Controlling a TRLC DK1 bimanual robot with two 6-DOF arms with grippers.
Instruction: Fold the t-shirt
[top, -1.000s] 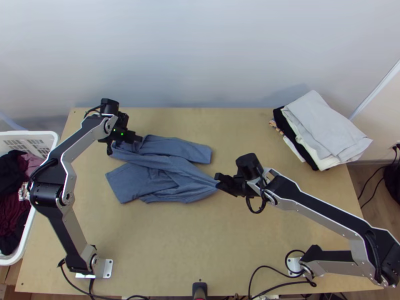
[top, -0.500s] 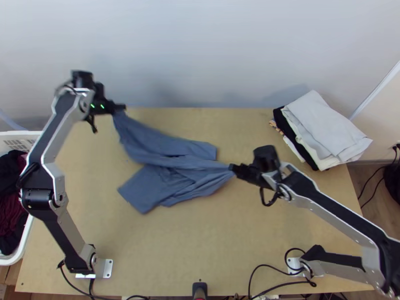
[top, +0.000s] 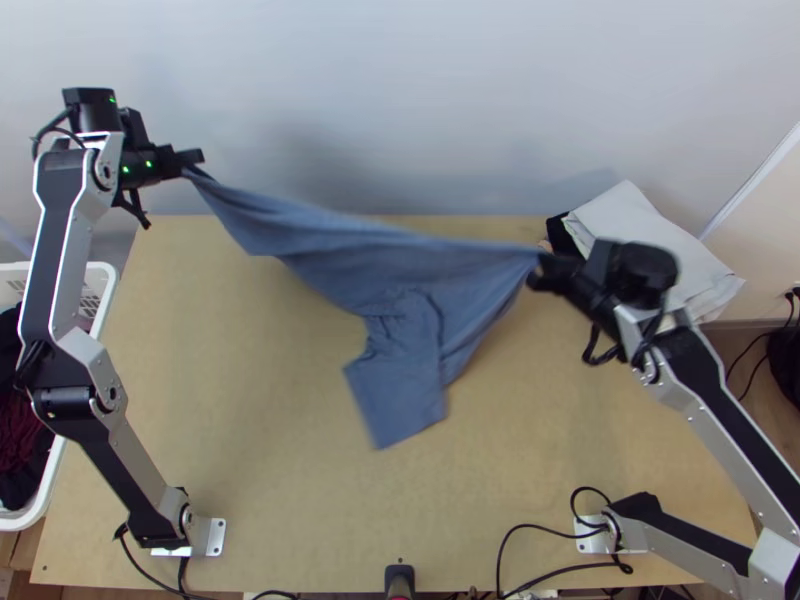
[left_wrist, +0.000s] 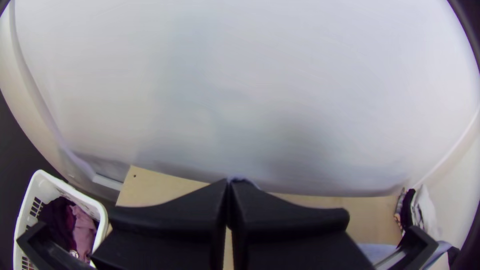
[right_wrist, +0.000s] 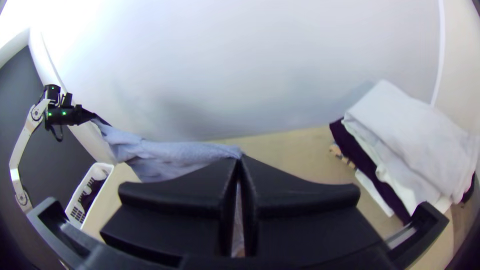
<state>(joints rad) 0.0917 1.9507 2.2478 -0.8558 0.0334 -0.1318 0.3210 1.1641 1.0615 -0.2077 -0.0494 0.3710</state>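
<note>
The left gripper has its two flat fingers closed together, with a pinch of blue-grey cloth at their tips; the right gripper is likewise closed, with another part of the same cloth between its fingertips. That cloth is the t-shirt, strung between the two grippers; it narrows to a thin gathered strand just beside the left gripper and to another point at the right one; between them its upper edge runs nearly straight, with long creases along it, and the wider part drops away toward the arms' bases, closer to the right gripper than to the left; a boxy, sleeve-like flap ends it there, over the wooden table; which part of the shirt each gripper has, I cannot tell, nor whether the flap touches the wood.

Beside the right gripper, on the side away from the left one, sits a stack of folded clothes, pale grey on top with black cloth under it; on the left gripper's outer side, nearer its own arm's base, stands a white laundry basket holding dark and maroon clothes.
</note>
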